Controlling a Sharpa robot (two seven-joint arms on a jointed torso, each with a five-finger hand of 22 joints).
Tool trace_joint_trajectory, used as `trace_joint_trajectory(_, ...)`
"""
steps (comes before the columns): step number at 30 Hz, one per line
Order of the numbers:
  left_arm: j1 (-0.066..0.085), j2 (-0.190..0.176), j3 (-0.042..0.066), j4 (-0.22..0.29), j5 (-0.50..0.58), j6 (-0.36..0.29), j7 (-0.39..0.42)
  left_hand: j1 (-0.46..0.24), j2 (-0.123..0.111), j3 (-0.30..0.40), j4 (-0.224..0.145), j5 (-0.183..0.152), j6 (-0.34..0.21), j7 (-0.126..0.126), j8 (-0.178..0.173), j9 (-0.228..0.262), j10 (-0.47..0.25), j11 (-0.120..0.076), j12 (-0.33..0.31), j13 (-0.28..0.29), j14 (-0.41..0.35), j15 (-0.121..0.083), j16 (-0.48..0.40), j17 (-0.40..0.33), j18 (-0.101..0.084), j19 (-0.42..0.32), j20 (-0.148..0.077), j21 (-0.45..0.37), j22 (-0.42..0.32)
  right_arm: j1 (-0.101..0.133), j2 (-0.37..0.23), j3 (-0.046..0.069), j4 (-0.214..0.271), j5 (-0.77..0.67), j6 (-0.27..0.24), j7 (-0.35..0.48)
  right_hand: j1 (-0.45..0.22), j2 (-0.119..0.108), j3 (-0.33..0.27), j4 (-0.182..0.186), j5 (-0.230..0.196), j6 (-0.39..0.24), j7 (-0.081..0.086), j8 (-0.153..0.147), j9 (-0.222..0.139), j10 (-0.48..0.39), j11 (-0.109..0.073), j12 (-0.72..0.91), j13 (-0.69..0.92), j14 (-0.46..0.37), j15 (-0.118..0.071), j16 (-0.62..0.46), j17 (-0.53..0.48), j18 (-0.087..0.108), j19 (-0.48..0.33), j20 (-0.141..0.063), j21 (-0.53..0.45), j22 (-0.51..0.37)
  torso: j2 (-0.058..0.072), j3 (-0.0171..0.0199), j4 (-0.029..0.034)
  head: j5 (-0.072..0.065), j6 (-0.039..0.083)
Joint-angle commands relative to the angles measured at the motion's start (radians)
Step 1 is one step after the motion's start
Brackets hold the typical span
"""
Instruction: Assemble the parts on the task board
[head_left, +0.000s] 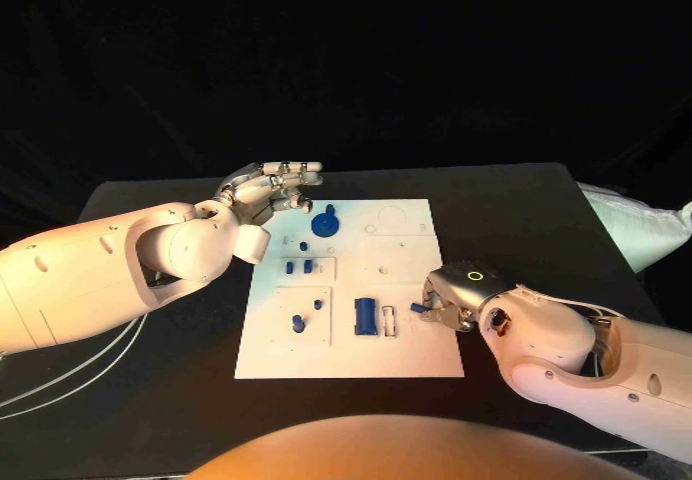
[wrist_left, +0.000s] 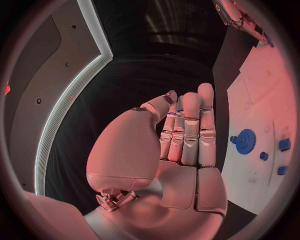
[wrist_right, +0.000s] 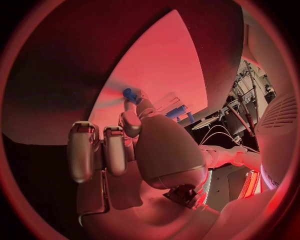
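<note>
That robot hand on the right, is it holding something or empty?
Holding. The right robot hand pinches a small blue piece between its fingertips, at the white plate's right edge.

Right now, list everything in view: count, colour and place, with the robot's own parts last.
table: one, black, under everything.
task board: one, white, mid-table.
gear: one, blue, at the board's far end.
block: one, blue, on the board's near half.
small parts: several, blue, scattered on the board's left half.
small piece: one, blue, pinched at the right hand's fingertips.
cloth: one, white, at the table's right edge.
left hand: one, silver, raised beyond the board's far left corner, holding nothing.
right hand: one, silver, at the board's right edge.
</note>
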Motion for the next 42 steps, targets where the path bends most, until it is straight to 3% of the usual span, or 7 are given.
trace_joint_trajectory(1, 0.000, 0.002, 0.001, 0.001, -0.004, 0.021, 0.001, -0.003, 0.011, -0.007, -0.002, 0.003, -0.007, 0.000, 0.006, -0.001, -0.007, 0.003, 0.002, 0.001, -0.005, 0.001, 0.005, -0.001, 0.010, 0.003, 0.006, -0.006, -0.001, -0.021, 0.000, -0.018, -0.029, -0.005, 0.125, -0.022, -0.008, -0.020, 0.026, 0.004, 0.055, 0.006, 0.002, -0.002, 0.000, -0.006, -0.003, -0.005, -0.001, 0.072, -0.004, 0.003, 0.122, -0.012, 0.002, 0.002, 0.001, 0.002, 0.001, 0.0000, -0.0012, 0.001, 0.001)
trace_joint_trajectory(6, 0.000, 0.003, 0.000, 0.002, -0.006, 0.022, 0.000, -0.003, 0.012, -0.008, -0.002, 0.003, -0.008, 0.000, 0.007, -0.001, -0.009, 0.003, 0.003, 0.001, -0.006, 0.001, 0.005, -0.002, 0.010, 0.003, 0.006, -0.007, -0.002, -0.021, -0.001, -0.018, -0.032, 0.041, 0.094, -0.031, -0.022, -0.041, 0.099, 0.012, 0.200, 0.013, 0.000, -0.007, -0.002, -0.003, -0.007, -0.007, 0.000, 0.072, -0.007, 0.003, 0.123, -0.013, 0.005, 0.000, 0.003, 0.006, 0.001, -0.0003, -0.0004, 0.002, 0.001)
trace_joint_trajectory(13, 0.000, 0.002, 0.000, 0.002, -0.007, 0.023, -0.002, -0.003, 0.012, -0.008, -0.002, 0.003, -0.008, 0.000, 0.007, -0.001, -0.009, 0.003, 0.004, 0.001, -0.006, 0.001, 0.005, -0.002, 0.011, 0.003, 0.006, -0.007, -0.002, -0.020, -0.013, -0.015, -0.010, 0.224, -0.034, -0.037, -0.057, -0.066, 0.223, 0.018, 0.305, 0.021, -0.002, -0.007, 0.002, 0.014, -0.009, 0.010, 0.014, 0.074, -0.008, 0.007, 0.131, -0.015, 0.009, -0.002, 0.009, 0.017, 0.000, 0.0008, -0.0012, 0.005, -0.002)
trace_joint_trajectory(17, 0.000, 0.003, 0.000, 0.002, -0.008, 0.023, -0.002, -0.003, 0.012, -0.008, -0.002, 0.003, -0.008, 0.000, 0.007, -0.001, -0.009, 0.003, 0.004, 0.001, -0.006, 0.001, 0.005, -0.002, 0.011, 0.003, 0.006, -0.007, -0.002, -0.013, -0.021, -0.008, 0.016, 0.345, -0.120, -0.036, -0.107, -0.097, 0.307, 0.026, 0.310, 0.022, -0.003, -0.006, 0.009, 0.019, -0.009, 0.010, 0.016, 0.075, -0.008, 0.008, 0.132, -0.015, 0.010, -0.002, 0.010, 0.019, 0.000, 0.0003, -0.0011, 0.005, -0.001)
trace_joint_trajectory(22, 0.000, 0.003, 0.000, 0.003, -0.009, 0.023, -0.003, -0.003, 0.012, -0.008, -0.002, 0.003, -0.008, 0.000, 0.007, -0.001, -0.009, 0.003, 0.004, 0.001, -0.006, 0.001, 0.005, -0.002, 0.011, 0.003, 0.006, -0.007, -0.002, 0.000, -0.026, -0.003, 0.045, 0.473, -0.188, -0.034, -0.165, -0.112, 0.331, 0.051, 0.285, 0.025, -0.005, -0.004, 0.014, 0.029, -0.009, 0.020, 0.023, 0.076, -0.008, 0.010, 0.136, -0.016, 0.011, -0.002, 0.012, 0.022, 0.002, 0.0001, -0.0008, 0.003, -0.001)
trace_joint_trajectory(31, -0.001, 0.001, 0.000, 0.006, -0.010, 0.024, -0.004, -0.002, 0.012, -0.008, -0.003, 0.004, -0.009, 0.000, 0.007, -0.001, -0.010, 0.003, 0.004, 0.001, -0.006, 0.001, 0.005, -0.002, 0.011, 0.003, 0.006, -0.007, -0.002, 0.005, -0.006, -0.002, 0.048, 0.586, -0.190, -0.032, -0.263, -0.138, 0.315, 0.096, 0.343, 0.035, -0.009, 0.001, 0.022, 0.045, -0.012, 0.043, 0.041, 0.078, -0.011, 0.015, 0.144, -0.017, 0.016, -0.004, 0.017, 0.032, 0.001, -0.0003, -0.0002, 0.005, -0.005)
trace_joint_trajectory(42, 0.000, -0.001, 0.000, 0.008, -0.011, 0.025, -0.006, -0.002, 0.012, -0.008, -0.003, 0.004, -0.009, 0.000, 0.007, -0.001, -0.010, 0.003, 0.004, 0.001, -0.006, 0.001, 0.005, -0.002, 0.011, 0.003, 0.006, -0.007, -0.002, 0.005, 0.032, -0.002, 0.036, 0.613, -0.195, -0.031, -0.317, -0.134, 0.284, 0.125, 0.359, 0.043, -0.012, 0.005, 0.028, 0.055, -0.013, 0.060, 0.054, 0.079, -0.013, 0.020, 0.150, -0.019, 0.020, -0.004, 0.021, 0.039, 0.001, 0.0002, -0.0006, 0.008, -0.006)
